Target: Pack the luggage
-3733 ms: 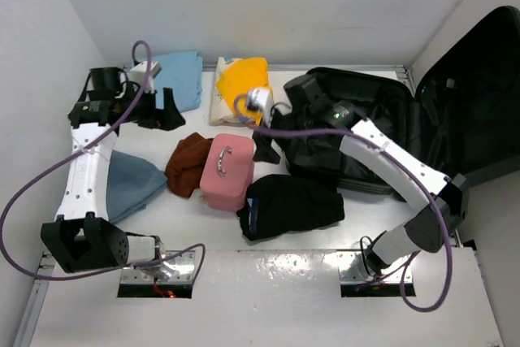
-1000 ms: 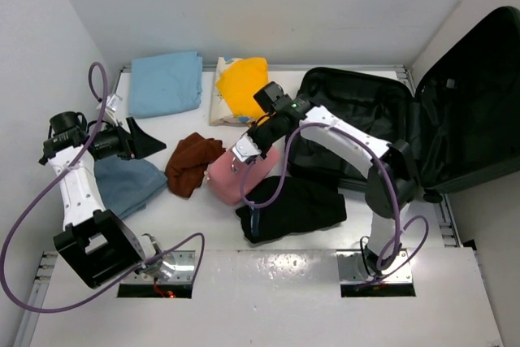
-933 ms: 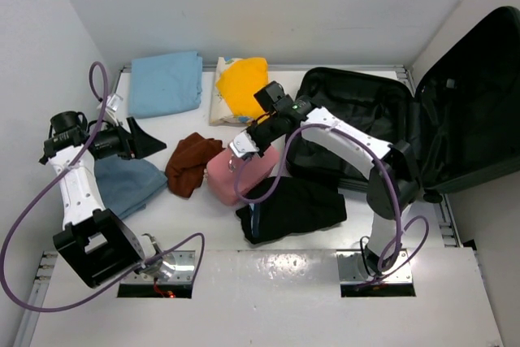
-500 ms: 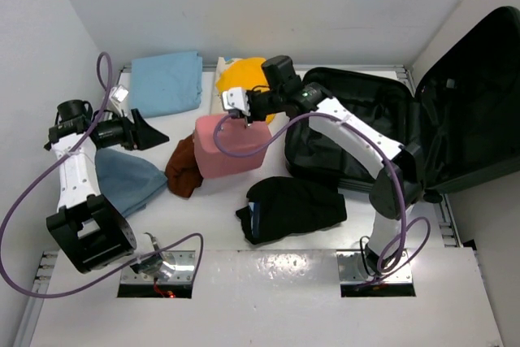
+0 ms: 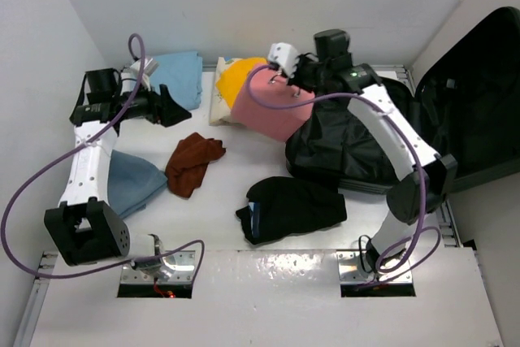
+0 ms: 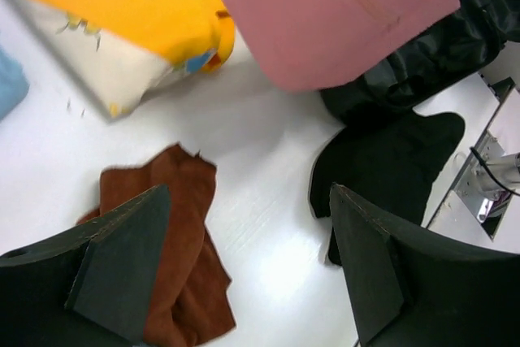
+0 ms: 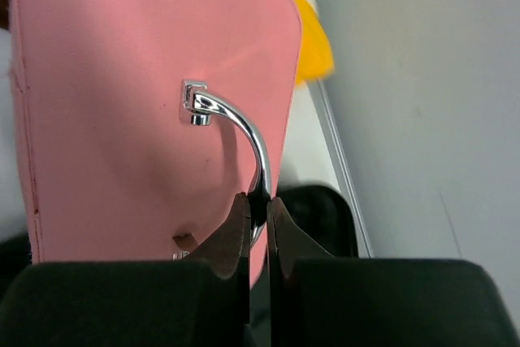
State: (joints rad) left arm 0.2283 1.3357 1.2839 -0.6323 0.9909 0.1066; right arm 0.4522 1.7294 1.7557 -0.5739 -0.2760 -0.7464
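Note:
The luggage lies open at the right, its lid raised against the wall. A pink case hangs tilted in the air at the luggage's left rim, in front of the yellow cushion. My right gripper is shut on its chrome handle; in the top view that gripper is above the case. My left gripper stands open with nothing between its fingers, beside the light blue cloth. In the left wrist view it hovers over bare table between a brown cloth and a black garment.
A yellow and cream cushion and a folded light blue cloth lie at the back. A brown cloth, a grey-blue cloth and a folded black garment lie on the table. Walls close in on the left, back and right.
The right arm has lifted the pink case off the table and carried it back and right to the luggage's edge. The left arm has swung toward the back, to the light blue cloth.

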